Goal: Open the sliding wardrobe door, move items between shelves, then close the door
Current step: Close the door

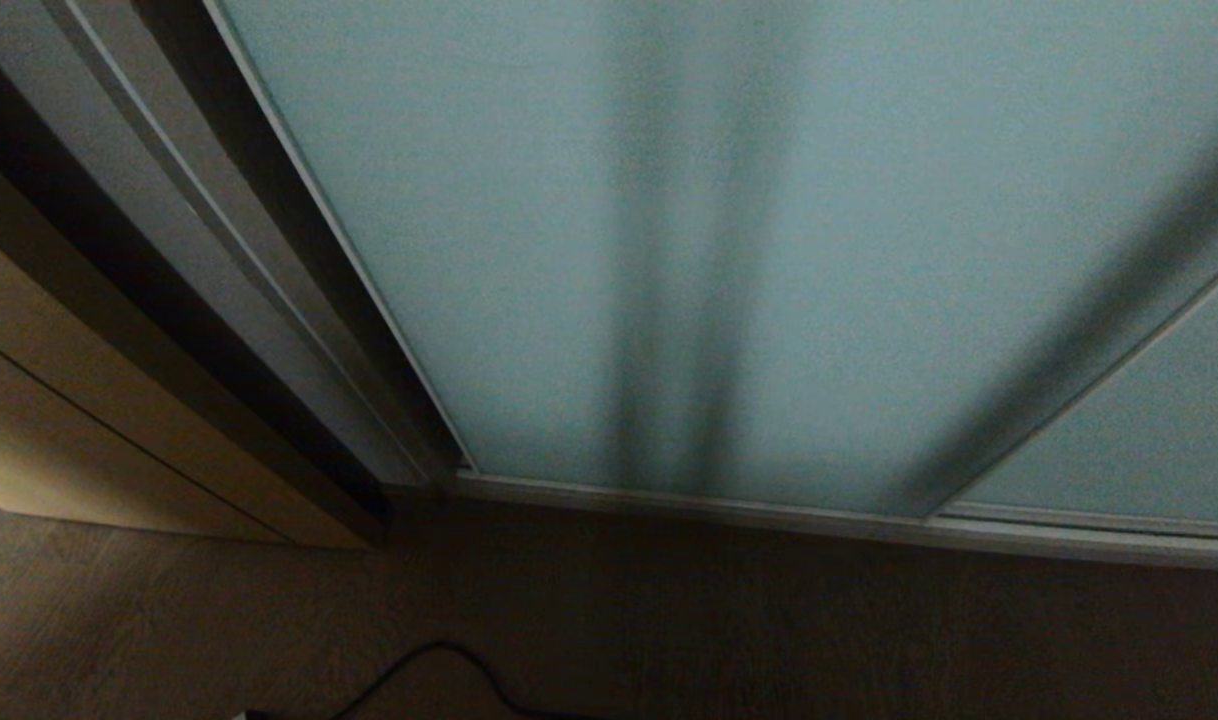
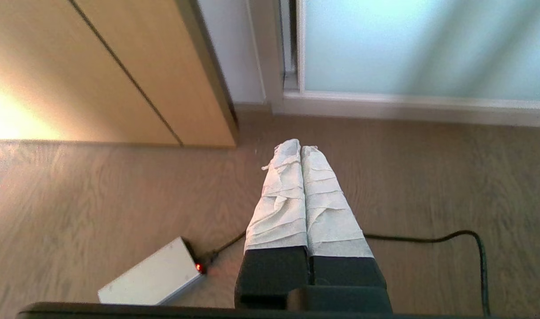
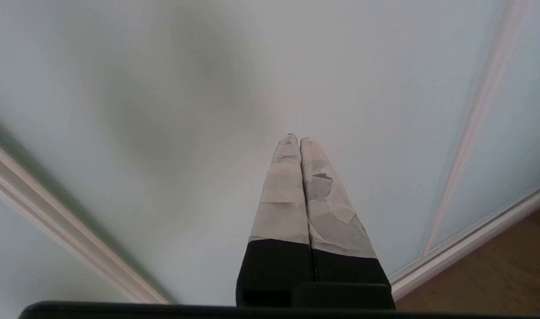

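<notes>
- In our head view, the sliding wardrobe door (image 1: 609, 250), a wide panel of frosted pale blue-green glass in a thin silver frame, fills most of what we see; neither of our arms appears there.
- Soft dark vertical shadows cross the glass.
- The door's lower frame meets the wood-grain floor (image 1: 769, 640), and to the right a second glass panel (image 1: 1149, 440) overlaps behind a slanted frame bar.
- To the left of the door stands a beige wooden cabinet front (image 1: 89, 420), with dark and grey frame strips between it and the glass.
- A black cable (image 1: 449, 665) curls across the floor near us.
- Our left gripper (image 2: 301, 148) hangs over the floor, pointing toward the corner where cabinet and door meet; its two tape-wrapped fingers (image 2: 281, 195) are pressed together, holding nothing.
- Beside it on the floor lies a small grey box (image 2: 150, 277) with a red light, joined to the cable.
- Our right gripper (image 3: 295, 139) points at the frosted glass, very near it; whether the tips touch, we cannot tell. Its taped fingers (image 3: 285, 195) are also closed together and empty.
</notes>
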{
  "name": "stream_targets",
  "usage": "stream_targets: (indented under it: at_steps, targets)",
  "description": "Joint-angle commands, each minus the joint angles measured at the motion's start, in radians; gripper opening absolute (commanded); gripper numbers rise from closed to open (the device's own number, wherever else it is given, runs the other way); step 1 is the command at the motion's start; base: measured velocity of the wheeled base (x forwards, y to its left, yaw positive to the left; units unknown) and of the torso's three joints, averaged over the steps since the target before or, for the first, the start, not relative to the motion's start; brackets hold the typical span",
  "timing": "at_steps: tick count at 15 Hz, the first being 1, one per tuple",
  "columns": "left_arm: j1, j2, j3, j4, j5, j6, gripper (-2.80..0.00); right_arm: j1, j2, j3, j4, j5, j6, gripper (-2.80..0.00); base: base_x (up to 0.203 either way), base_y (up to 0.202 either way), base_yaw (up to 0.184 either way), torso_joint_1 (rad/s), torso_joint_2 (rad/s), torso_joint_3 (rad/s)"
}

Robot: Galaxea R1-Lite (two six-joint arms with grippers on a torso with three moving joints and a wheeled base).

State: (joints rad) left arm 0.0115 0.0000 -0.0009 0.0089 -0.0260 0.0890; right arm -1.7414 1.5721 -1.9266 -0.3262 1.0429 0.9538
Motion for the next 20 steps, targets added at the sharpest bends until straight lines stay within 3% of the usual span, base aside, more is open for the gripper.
stream_targets:
  at_steps: [1,11,14,17,20]
  targets:
    - [0.001,0.002,0.001,-0.001,0.000,0.000,-2.80,-0.014,-0.005,0.004,-0.002,0.006,0.005,-2.80,0.000,0.000,0.000,0.000,0.00,0.000]
    - [0.001,0.002,0.001,-0.001,0.001,0.000,-2.80,-0.044,-0.100,0.095,-0.024,0.071,0.020,-2.80,0.000,0.000,0.000,0.000,0.00,0.000]
    - [0.001,0.002,0.001,-0.001,0.001,0.000,-2.80,-0.029,-0.112,-0.005,0.172,0.067,0.053,-2.80,0.000,0.000,0.000,0.000,0.00,0.000]
    - [0.001,0.002,0.001,-0.001,0.000,0.000,-2.80,0.041,-0.154,-0.026,0.332,0.040,0.049,-2.80,0.000,0.000,0.000,0.000,0.00,0.000]
    - [0.001,0.002,0.001,-0.001,0.001,0.000,-2.80,0.121,-0.176,-0.027,0.470,-0.054,0.034,-2.80,0.000,0.000,0.000,0.000,0.00,0.000]
